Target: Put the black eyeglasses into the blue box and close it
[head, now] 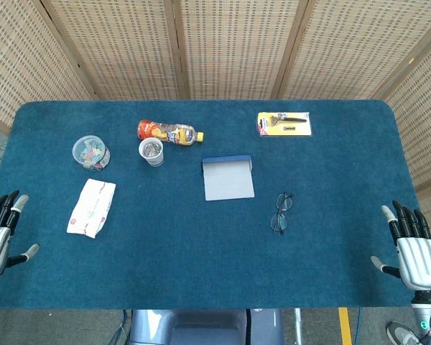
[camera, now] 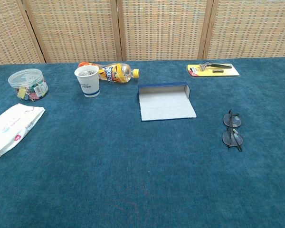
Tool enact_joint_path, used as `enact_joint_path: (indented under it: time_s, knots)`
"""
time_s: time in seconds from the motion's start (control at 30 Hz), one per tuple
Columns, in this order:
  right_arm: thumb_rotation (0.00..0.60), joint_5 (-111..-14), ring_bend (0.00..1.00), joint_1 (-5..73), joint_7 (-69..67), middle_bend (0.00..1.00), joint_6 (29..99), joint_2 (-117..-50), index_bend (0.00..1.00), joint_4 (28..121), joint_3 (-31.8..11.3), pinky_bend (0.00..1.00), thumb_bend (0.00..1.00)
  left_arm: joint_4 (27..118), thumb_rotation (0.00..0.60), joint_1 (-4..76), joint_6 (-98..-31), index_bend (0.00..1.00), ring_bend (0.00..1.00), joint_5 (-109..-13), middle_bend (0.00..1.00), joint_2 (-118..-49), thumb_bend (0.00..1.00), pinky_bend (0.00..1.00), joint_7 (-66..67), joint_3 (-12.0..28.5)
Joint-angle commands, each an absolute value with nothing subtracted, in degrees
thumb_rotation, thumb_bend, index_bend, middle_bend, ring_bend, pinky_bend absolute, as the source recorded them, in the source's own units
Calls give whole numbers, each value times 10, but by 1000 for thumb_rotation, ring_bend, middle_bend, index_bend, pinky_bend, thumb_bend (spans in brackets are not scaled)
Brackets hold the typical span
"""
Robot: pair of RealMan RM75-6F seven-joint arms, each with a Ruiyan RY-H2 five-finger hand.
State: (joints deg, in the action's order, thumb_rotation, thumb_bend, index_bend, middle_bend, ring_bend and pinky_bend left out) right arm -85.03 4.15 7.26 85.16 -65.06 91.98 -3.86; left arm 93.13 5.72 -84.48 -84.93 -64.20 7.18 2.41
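The black eyeglasses [head: 281, 211] (thin wire frame, folded) lie on the napped blue table [head: 201, 251], at four o'clock from the blue box [head: 228, 177], a flat rectangle with its lid open. Left hand [head: 1, 228] and right hand [head: 414, 248] hover above the table's edges, fingers spread, holding nothing.

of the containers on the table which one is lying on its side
The orange-labelled bottle with the yellow cap, behind the white paper cup. The cup and the clear round tub of coloured clips both stand upright.
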Motion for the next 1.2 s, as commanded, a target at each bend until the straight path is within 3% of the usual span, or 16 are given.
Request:
enact_joint_path:
  time_s: [0.03,0.6,0.77,0.9,1.0,1.2]
  knots:
    - [600,-850,0,41,72,0,851,-651,0,919,-38,0,0,932,600,57,-845,0,0,-850,0,-641,0,0,70,24]
    - [600,-865,0,69,80,0,817,-668,4,887,-38,0,0,930,600,55,-849,0,0,-846,0,-641,0,0,67,27]
    - [600,-921,0,135,47,0,760,-674,115,843,-41,0,13,929,600,56,-853,0,0,-849,0,-644,0,0,70,29]
    - [600,-989,0,234,-24,0,689,-697,223,770,-49,0,116,925,600,57,-855,0,0,-839,0,-650,0,0,75,36]
    - [600,-1022,0,280,-55,0,680,-728,302,712,-51,0,165,922,600,60,-849,0,0,-826,0,-653,0,0,78,42]
    - [600,-1045,0,350,-59,0,628,-776,327,646,-42,0,231,904,600,68,-843,0,0,-814,0,-665,0,0,82,52]
